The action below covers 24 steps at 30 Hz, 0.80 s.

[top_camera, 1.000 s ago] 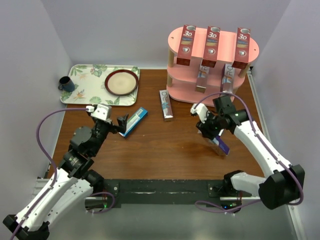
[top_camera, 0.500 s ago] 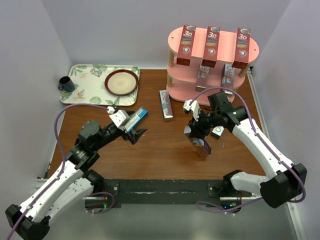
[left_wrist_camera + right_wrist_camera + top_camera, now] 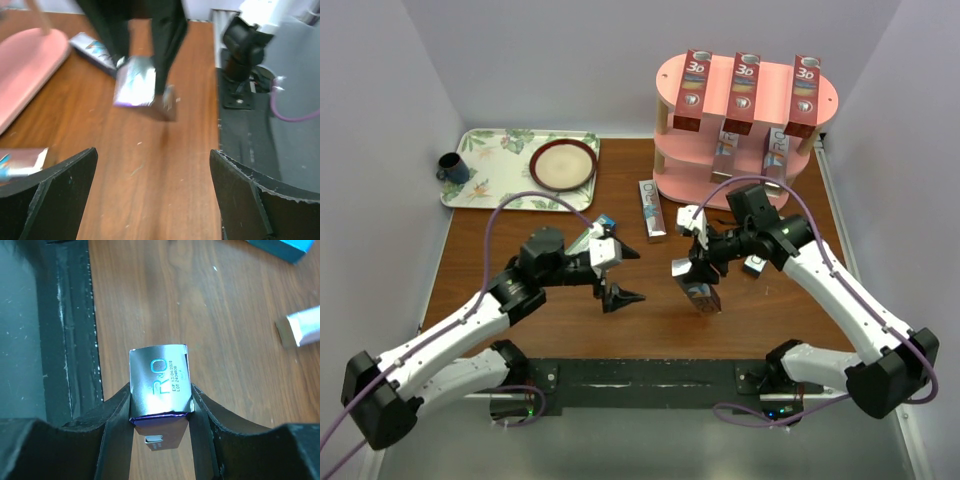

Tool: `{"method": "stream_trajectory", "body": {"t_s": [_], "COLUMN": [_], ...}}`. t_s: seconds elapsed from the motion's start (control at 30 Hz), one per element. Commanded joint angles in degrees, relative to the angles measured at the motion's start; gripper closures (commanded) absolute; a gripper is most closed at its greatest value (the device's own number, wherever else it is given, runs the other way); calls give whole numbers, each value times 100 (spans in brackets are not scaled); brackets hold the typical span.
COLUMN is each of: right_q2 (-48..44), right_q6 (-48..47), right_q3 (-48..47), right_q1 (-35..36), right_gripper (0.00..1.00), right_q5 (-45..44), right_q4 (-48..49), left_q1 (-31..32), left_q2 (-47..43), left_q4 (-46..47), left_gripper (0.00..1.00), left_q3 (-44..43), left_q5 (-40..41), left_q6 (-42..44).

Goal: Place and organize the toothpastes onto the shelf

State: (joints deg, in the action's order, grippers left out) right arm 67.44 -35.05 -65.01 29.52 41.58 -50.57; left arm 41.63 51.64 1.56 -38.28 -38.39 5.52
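Brown wooden table (image 3: 650, 325) underneath everything. At its far right, the pink three-tier shelf (image 3: 718, 85), with three red cartons (image 3: 695, 92) lying flat on the top board and two silver cartons (image 3: 725, 160) on the middle tier. Far left, a floral tray (image 3: 490, 185) carrying a plate (image 3: 563, 165) and a dark mug (image 3: 452, 168). Right gripper (image 3: 160, 407) clamped on a silver carton (image 3: 159, 382), seen end-on, over the table's middle. Left gripper (image 3: 620, 272) spread wide and empty, just left of that carton. Flat on the wood: a lone silver carton (image 3: 652, 210) beside the shelf, and a teal carton (image 3: 603, 222) partly hidden under the left arm.
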Motion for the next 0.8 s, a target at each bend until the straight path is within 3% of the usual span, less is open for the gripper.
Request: {"method": "stream_trajectory", "body": {"t_s": [0.0,0.23,0.5,0.77], "right_q2": [67,235,305,314], "right_q6": [-125,-239,-336,-345], "right_q3": [-293,-345,-284,-240], "right_q1": [256,678,845,924], "right_gripper": [83,83,83,83], "right_q5": [315,122,69,78], "right_q4": [504,697,829,926], "left_q1": [320,513,539,548], "left_q2": [477,1146,1568,1805], "left_q4": [-77,-7,204,327], "left_gripper": [1,6,6,21], "left_q3": [-644,-944,-971,-979], "left_q5": [16,-37,491,403], "left_q6": [318,108,-226,-429]}}
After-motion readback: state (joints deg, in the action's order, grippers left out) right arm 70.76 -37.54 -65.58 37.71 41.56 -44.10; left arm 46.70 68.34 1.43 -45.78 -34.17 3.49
